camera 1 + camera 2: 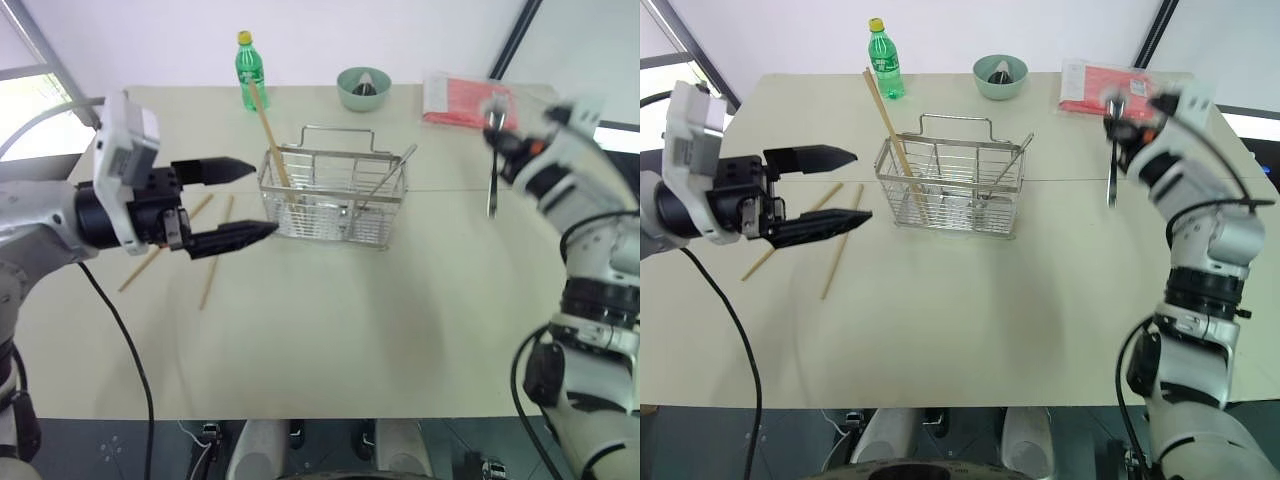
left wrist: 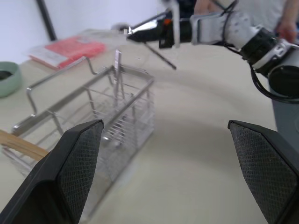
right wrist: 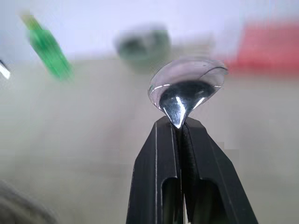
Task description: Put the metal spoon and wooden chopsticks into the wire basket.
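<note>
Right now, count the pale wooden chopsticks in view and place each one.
3: one chopstick stands leaning in the silver wire basket; two lie on the beige table to the basket's left, and, partly hidden by the left gripper.

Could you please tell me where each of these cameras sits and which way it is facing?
Left and right eye views: on the head, looking forward and down over the table; both arms show, left end effector open.
Left wrist view: along its own fingers toward the wire basket and the right arm.
Right wrist view: along the right end effector, shut on the metal spoon.
Shared: the eye views and left wrist view all show the basket.
</note>
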`<act>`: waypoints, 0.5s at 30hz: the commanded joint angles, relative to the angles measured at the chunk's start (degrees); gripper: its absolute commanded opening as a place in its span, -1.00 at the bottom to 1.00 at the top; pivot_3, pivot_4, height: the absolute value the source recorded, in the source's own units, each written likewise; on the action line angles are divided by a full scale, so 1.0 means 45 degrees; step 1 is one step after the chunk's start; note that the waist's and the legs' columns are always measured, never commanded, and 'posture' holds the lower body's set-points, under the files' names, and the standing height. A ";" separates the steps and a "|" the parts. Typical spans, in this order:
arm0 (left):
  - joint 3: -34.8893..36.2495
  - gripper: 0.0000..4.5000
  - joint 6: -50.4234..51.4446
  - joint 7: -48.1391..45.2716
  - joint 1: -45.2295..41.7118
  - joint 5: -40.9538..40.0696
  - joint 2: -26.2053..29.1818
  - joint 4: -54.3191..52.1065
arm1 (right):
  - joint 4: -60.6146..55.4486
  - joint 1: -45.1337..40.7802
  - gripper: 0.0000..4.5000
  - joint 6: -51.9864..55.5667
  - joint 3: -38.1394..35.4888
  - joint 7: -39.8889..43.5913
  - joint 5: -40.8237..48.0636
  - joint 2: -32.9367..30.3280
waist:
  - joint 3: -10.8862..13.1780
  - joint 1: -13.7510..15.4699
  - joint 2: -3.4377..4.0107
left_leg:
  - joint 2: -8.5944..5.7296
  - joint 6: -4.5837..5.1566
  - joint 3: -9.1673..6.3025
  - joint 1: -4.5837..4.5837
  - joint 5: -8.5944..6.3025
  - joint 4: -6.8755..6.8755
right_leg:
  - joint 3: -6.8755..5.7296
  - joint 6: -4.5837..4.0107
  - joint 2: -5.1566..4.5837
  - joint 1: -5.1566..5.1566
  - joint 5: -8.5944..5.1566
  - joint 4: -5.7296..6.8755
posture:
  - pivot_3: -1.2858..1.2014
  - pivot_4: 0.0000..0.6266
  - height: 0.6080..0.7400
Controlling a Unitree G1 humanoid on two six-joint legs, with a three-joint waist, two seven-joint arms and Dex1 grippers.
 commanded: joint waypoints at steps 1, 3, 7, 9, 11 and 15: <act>-0.0063 1.00 -0.0339 0.0140 -0.0401 0.0382 -0.0146 0.0138 | -0.1838 -0.1018 -0.99 0.0192 -0.0190 -0.0785 0.1406 0.1001 | -0.0001 0.0005 -0.0003 | 0.0000 0.0001 0.0000 0.0001 0.0000 0.0000 | 0.0000 0.0000 0.0000 -0.0004 -0.0001 0.0012 | 0.03 -0.52 0.09; -0.0153 1.00 -0.0381 0.0099 -0.0479 0.0515 -0.0260 0.0198 | -0.2432 -0.1326 -0.99 0.0088 0.0160 -0.1100 0.1680 0.1694 | -0.0001 0.0001 -0.0003 | 0.0000 0.0001 0.0006 0.0000 0.0000 0.0000 | 0.0010 -0.0001 0.0000 -0.0017 -0.0001 0.0026 | 0.03 -0.52 0.09; -0.0318 1.00 -0.0443 0.0083 -0.0692 0.0707 -0.0455 0.0346 | -0.2590 -0.1615 -0.99 -0.0778 0.1188 -0.1615 0.1507 0.3361 | -0.0001 0.0031 -0.0003 | -0.0004 -0.0012 0.0034 -0.0001 -0.0007 0.0003 | 0.0035 -0.0002 0.0000 -0.0038 0.0000 0.0033 | 0.03 -0.52 0.09; -0.0337 1.00 -0.0463 0.0078 -0.0793 0.0789 -0.0519 0.0418 | -0.2263 -0.1495 -0.99 -0.1551 0.1801 -0.1530 0.0976 0.3963 | 0.0000 0.0017 -0.0001 | -0.0004 -0.0011 0.0062 -0.0006 -0.0006 0.0003 | 0.0062 -0.0002 0.0000 -0.0065 0.0000 0.0051 | 0.03 -0.52 0.09; -0.0321 1.00 -0.0440 0.0105 -0.0875 0.0843 -0.0566 0.0449 | -0.1930 -0.1339 -0.99 -0.2229 0.2225 -0.1388 0.0609 0.4384 | 0.0000 0.0023 -0.0001 | -0.0004 0.0001 0.0074 -0.0014 0.0002 0.0001 | 0.0073 -0.0003 0.0002 -0.0088 0.0000 0.0060 | 0.03 -0.52 0.09; -0.0020 1.00 -0.0256 0.0261 -0.0866 0.0640 -0.0435 0.0310 | -0.0545 -0.1045 -0.99 -0.4212 0.3032 -0.0682 -0.0357 0.5073 | -0.0001 -0.0011 -0.0002 | -0.0004 0.0000 0.0086 -0.0014 0.0005 0.0001 | 0.0082 -0.0003 0.0004 -0.0089 0.0001 0.0059 | 0.03 -0.52 0.09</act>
